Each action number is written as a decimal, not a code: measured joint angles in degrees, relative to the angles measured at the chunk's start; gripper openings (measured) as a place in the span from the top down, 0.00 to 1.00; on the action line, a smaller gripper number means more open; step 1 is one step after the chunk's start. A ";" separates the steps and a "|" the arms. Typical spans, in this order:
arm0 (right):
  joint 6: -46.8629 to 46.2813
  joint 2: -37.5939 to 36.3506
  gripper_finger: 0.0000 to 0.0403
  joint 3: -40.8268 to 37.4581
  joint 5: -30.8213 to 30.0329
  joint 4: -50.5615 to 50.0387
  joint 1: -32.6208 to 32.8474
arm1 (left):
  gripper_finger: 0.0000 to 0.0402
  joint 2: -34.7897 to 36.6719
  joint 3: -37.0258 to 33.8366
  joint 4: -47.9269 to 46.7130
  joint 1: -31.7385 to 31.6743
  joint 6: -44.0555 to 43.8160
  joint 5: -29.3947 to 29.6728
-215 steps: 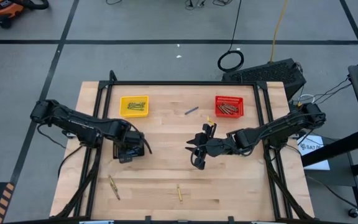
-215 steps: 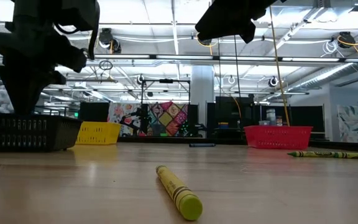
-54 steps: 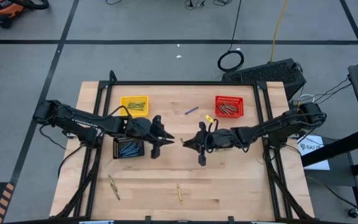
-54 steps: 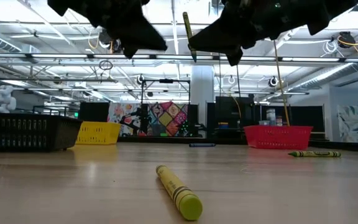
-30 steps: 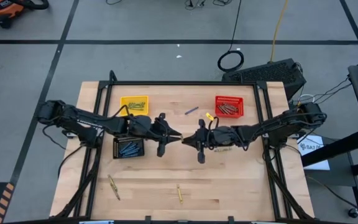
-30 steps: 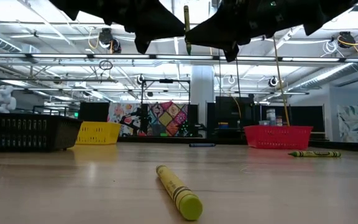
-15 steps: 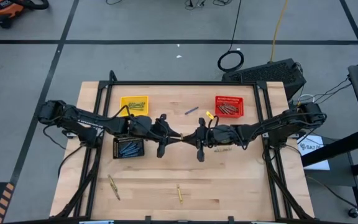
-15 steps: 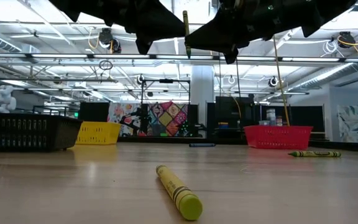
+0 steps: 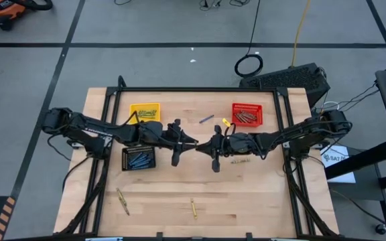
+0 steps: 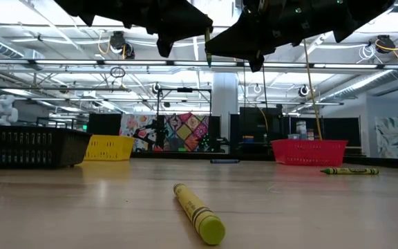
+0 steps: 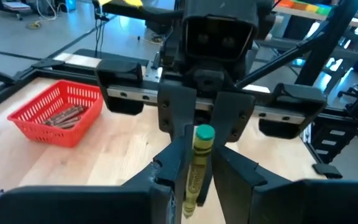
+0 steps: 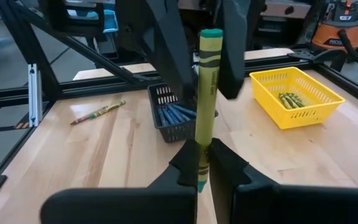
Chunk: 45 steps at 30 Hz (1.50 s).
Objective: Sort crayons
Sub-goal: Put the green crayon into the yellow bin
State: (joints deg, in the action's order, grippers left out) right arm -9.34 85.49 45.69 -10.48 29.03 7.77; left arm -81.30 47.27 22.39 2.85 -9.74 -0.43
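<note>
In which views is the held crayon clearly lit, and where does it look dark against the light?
Right wrist view: the yellow-green crayon is evenly lit and sharp. Left wrist view: lit too, its near end soft. Low view: both grippers are black silhouettes against bright ceiling lamps, the crayon only a thin dark sliver.

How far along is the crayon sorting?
Mostly done: the yellow basket, red basket and black basket all hold crayons. In hand: the right end effector grips a yellow-green crayon, facing the left end effector mid-table. Left: several loose crayons on the table.
</note>
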 joint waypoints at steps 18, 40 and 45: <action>-0.07 0.02 1.00 -0.02 0.02 -0.06 0.02 | 0.97 -2.58 0.00 1.54 -0.23 0.46 -0.44; -3.57 0.02 0.74 -0.02 -0.20 -6.64 0.13 | 0.97 4.09 0.09 -24.60 -4.41 4.50 4.74; -4.92 0.02 0.74 0.00 -0.22 -7.97 0.13 | 0.97 8.62 0.07 -38.81 -7.49 6.20 6.78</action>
State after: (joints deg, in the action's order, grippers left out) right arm -14.26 85.52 45.69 -10.70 21.06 7.90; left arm -72.68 47.33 -16.42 -4.64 -3.54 6.35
